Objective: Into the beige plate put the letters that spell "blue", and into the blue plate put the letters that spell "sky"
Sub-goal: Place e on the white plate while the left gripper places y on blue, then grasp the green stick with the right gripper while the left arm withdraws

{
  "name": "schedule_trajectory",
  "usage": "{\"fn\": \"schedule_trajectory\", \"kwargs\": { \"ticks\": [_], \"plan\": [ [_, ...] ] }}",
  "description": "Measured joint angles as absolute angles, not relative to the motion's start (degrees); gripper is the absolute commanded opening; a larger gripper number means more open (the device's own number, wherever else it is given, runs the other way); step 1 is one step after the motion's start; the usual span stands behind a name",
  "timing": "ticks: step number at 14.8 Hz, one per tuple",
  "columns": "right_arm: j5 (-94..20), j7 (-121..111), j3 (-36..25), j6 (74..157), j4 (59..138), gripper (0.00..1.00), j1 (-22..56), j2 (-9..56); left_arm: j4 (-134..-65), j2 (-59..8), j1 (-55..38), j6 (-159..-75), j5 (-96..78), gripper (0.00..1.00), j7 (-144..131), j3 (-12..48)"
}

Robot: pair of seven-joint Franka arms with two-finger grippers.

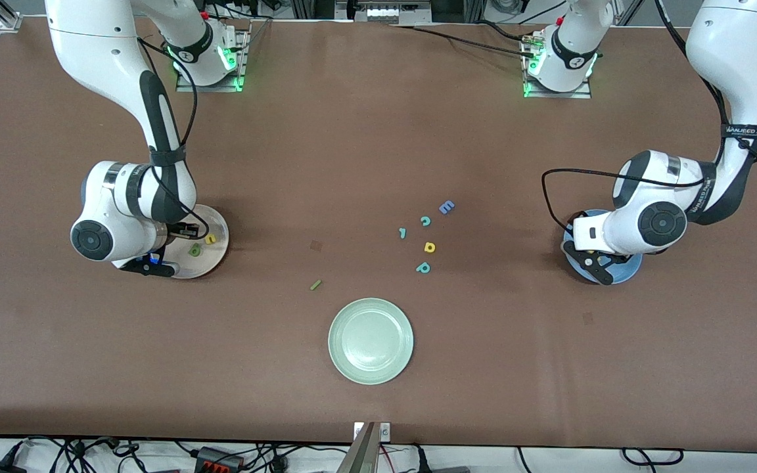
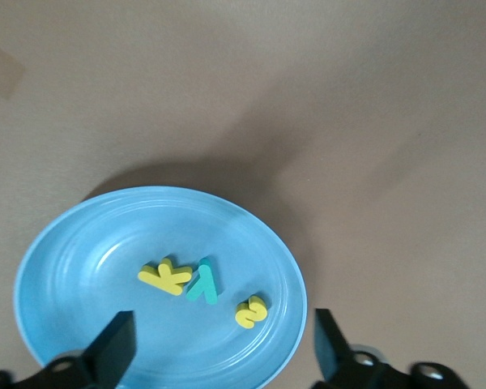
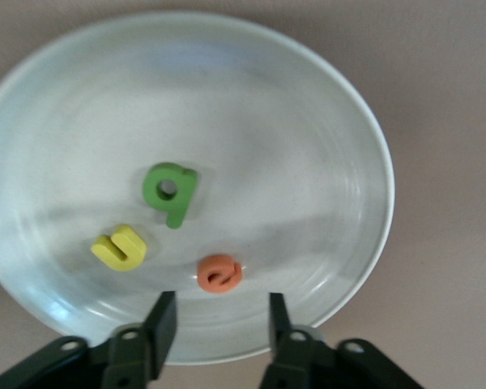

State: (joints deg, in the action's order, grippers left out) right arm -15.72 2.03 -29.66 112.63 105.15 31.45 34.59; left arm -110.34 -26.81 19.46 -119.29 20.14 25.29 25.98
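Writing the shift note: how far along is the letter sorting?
Done: yellow k, teal y and yellow s lie in the blue plate; green b, yellow u and orange e lie in the beige plate. In hand: nothing; both tools are empty over their plates. Left: the green bar and several loose letters, on the table.

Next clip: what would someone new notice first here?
Both arms hang over plates at the table's two ends: the left hand, open, over the blue plate holding yellow k, teal y and yellow s; the right hand, open, over the beige plate with green b, yellow u and orange e. The green bar lies with several loose letters on the table.
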Motion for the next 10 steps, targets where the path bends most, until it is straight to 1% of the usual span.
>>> {"fn": "schedule_trajectory", "kwargs": {
  "ticks": [3,5,7,10],
  "plan": [
    [-15.8,2.0,-29.4,112.8,100.2,1.0,31.7,34.4,-110.2,-23.7,19.5,-118.4,20.1,1.0,25.0,26.0],
    [-15.9,2.1,-28.1,112.8,96.2,1.0,32.6,34.5,-109.3,-21.5,19.5,-115.8,19.8,1.0,22.8,26.0],
    [-16.3,5.0,-27.2,113.3,92.8,1.0,35.2,36.0,-107.0,-20.0,19.5,-111.8,19.2,1.0,20.4,26.1],
    [-20.6,14.2,-24.9,116.5,88.7,1.0,36.8,39.9,-101.2,-19.3,19.4,-104.7,16.0,1.0,19.3,26.3]
  ]
}}
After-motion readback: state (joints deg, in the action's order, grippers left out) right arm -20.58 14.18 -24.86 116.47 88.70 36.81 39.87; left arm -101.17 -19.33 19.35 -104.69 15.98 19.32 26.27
